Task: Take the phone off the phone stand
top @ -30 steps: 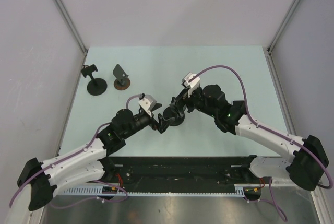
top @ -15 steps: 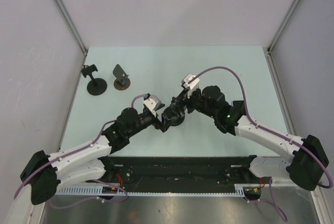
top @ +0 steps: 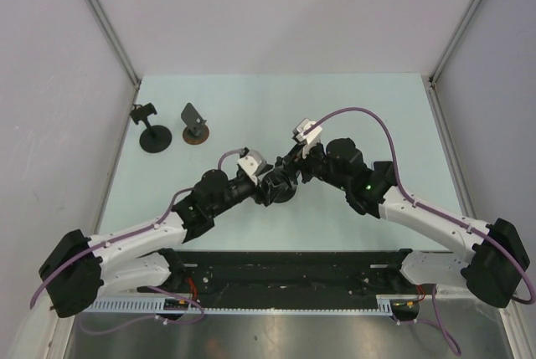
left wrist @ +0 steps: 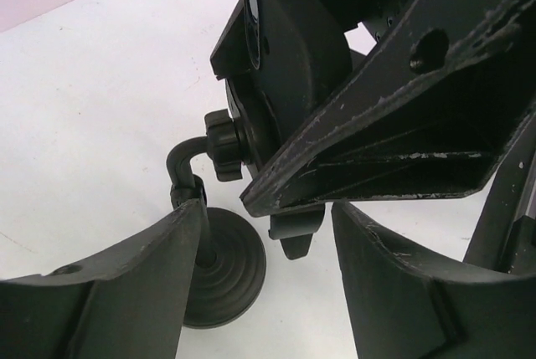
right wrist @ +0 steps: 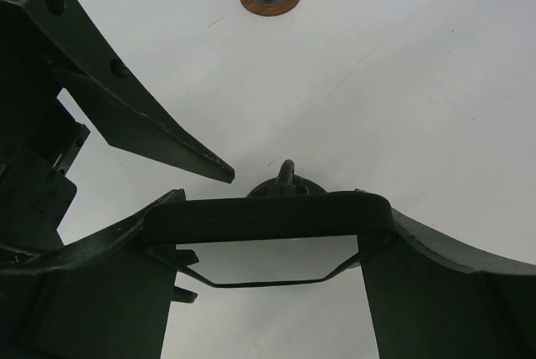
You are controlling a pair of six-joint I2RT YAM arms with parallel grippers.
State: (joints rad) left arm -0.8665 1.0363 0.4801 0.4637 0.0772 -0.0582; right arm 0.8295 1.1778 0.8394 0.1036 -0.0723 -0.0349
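Left tool (top: pixel 268 186) nearer stand (left wrist: pixel 226 271), right tool (right wrist: pixel 281 207) gripping phone (right wrist: pixel 251 220)

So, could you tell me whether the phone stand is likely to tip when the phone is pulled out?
The phone stand probably tips easily: its thin bent neck holds the phone high above a small round base. The phone looks rigid and smooth-edged, so it may slip rather than flex.

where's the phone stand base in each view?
Top external: phone stand base at table centre, where the arms meet.
Left wrist: bottom left, partly behind a left gripper finger.
Right wrist: centre, just above the phone.
Shared landmark: right gripper fingers.
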